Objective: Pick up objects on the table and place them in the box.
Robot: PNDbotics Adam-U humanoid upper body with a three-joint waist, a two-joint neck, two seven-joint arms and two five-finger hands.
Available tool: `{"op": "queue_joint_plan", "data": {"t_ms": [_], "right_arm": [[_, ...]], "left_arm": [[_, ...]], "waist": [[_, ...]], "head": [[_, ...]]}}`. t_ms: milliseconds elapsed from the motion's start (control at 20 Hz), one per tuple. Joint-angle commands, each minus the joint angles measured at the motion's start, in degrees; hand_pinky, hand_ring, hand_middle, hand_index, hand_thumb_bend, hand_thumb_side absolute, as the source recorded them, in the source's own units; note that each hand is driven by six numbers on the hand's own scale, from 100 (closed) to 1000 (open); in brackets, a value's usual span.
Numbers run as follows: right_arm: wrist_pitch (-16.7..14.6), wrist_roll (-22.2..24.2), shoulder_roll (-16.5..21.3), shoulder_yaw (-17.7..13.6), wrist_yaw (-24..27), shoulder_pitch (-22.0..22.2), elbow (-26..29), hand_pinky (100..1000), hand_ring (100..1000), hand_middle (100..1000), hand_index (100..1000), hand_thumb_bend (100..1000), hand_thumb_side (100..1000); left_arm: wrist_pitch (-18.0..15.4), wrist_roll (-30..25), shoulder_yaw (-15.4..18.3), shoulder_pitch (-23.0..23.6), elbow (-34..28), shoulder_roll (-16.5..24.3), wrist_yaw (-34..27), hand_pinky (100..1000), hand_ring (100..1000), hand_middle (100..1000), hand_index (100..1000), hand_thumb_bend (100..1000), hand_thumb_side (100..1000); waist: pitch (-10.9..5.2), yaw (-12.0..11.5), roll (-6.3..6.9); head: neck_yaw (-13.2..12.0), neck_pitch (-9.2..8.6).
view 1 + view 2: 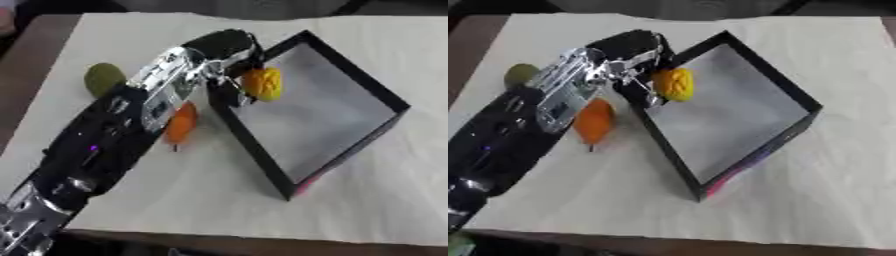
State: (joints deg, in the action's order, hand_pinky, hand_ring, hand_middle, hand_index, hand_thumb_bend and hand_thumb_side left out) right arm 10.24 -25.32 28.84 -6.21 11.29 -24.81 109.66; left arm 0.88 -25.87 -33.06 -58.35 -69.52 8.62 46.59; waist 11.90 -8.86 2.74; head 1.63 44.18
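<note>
My left hand (229, 56) reaches over the near-left rim of the black box (350, 70), its fingers curled round a yellow-orange fruit-like object (263, 83) held just above the box's grey floor. An orange object (181, 123) lies on the cloth left of the box, partly hidden under my forearm. A green round object (103, 77) sits further left on the cloth. The right hand shows in neither view.
A white cloth (367, 200) covers the table; dark table wood (26, 75) shows along the left edge. The box stands turned at an angle, with a pink patch at its near corner (302, 188).
</note>
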Motion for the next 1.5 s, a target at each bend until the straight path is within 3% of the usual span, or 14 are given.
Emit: {"op": "queue_joint_plan", "data": {"t_ms": [50, 150, 250, 350, 450, 650, 800, 900, 1000, 1200, 1500], "right_arm": [[0.1, -0.1, 1.1, 0.0, -0.2, -0.5, 0.6, 836, 801, 766, 885, 388, 283], [0.1, 0.0, 1.1, 0.0, -0.1, -0.5, 0.6, 836, 800, 766, 885, 386, 284], [0.1, 0.0, 1.1, 0.0, -0.1, -0.4, 0.6, 836, 799, 765, 885, 387, 284], [0.2, 0.1, 1.1, 0.0, 0.0, -0.3, 0.6, 836, 799, 765, 884, 385, 284], [0.2, 0.1, 1.2, 0.0, 0.0, -0.3, 0.7, 836, 799, 764, 883, 386, 279], [-0.2, -0.9, 1.6, -0.7, 0.3, -0.7, 1.8, 836, 800, 766, 882, 388, 266], [-0.4, -2.1, 2.1, -1.2, 0.5, -0.5, 2.4, 836, 799, 765, 882, 386, 270], [-0.2, -2.3, 2.5, -1.2, 0.5, 0.1, 2.2, 835, 799, 765, 883, 385, 275], [0.1, -2.5, 2.7, -1.2, 0.3, 0.7, 1.8, 835, 799, 765, 883, 384, 278], [0.5, -2.0, 2.9, -0.9, 0.0, 1.4, 1.3, 835, 799, 765, 883, 382, 284], [0.8, -1.6, 2.1, -0.6, -0.1, 1.8, 1.0, 835, 798, 764, 883, 380, 288]], "left_arm": [[-0.2, -1.8, 0.0, -0.8, 0.1, 0.2, 2.1, 614, 575, 595, 723, 530, 146], [0.2, -3.2, 0.4, -0.7, 0.1, 0.4, 3.8, 783, 779, 804, 857, 689, 332], [0.6, -4.0, 1.0, -0.7, -0.6, 0.7, 5.1, 840, 840, 873, 902, 852, 480], [1.3, -3.8, 1.9, -0.8, -2.1, 1.2, 5.8, 837, 847, 882, 907, 943, 493], [2.2, -2.8, 3.2, -1.1, -4.1, 1.7, 5.3, 816, 833, 864, 901, 945, 489], [6.1, 1.6, 7.0, -2.2, -11.8, 5.0, 0.2, 779, 804, 830, 886, 777, 514], [11.3, 5.9, 12.3, -3.0, -18.8, 10.4, -4.4, 768, 794, 816, 879, 714, 460], [13.8, 5.2, 14.5, -3.1, -20.0, 15.0, -6.2, 778, 802, 823, 892, 712, 483], [15.5, 1.5, 16.3, -2.1, -17.5, 20.3, -6.9, 794, 813, 830, 892, 739, 471], [15.4, -4.4, 18.3, 0.7, -10.1, 27.4, -3.6, 810, 824, 840, 910, 822, 480], [15.3, -4.7, 21.3, 1.2, 6.2, 26.4, 0.1, 800, 815, 829, 895, 855, 481]], "waist": [[-1.48, 0.1, 0.53], [-1.51, 0.0, 0.53], [-1.56, 0.0, 0.53], [-1.62, 0.0, 0.48], [-1.69, -0.1, 0.47], [-1.90, -0.3, 0.50], [-2.07, -0.7, 0.58], [-2.10, -1.1, 0.72], [-2.03, -1.5, 0.95], [-1.81, -1.9, 0.97], [-1.69, -1.9, 0.45]], "head": [[-0.1, -0.06], [-0.1, -0.06], [-0.1, -0.06], [0.0, -0.06], [-0.1, -0.06], [-0.1, -0.06], [0.6, -0.06], [1.1, -0.06], [1.7, -0.06], [2.3, -0.06], [1.8, -0.06]]}}
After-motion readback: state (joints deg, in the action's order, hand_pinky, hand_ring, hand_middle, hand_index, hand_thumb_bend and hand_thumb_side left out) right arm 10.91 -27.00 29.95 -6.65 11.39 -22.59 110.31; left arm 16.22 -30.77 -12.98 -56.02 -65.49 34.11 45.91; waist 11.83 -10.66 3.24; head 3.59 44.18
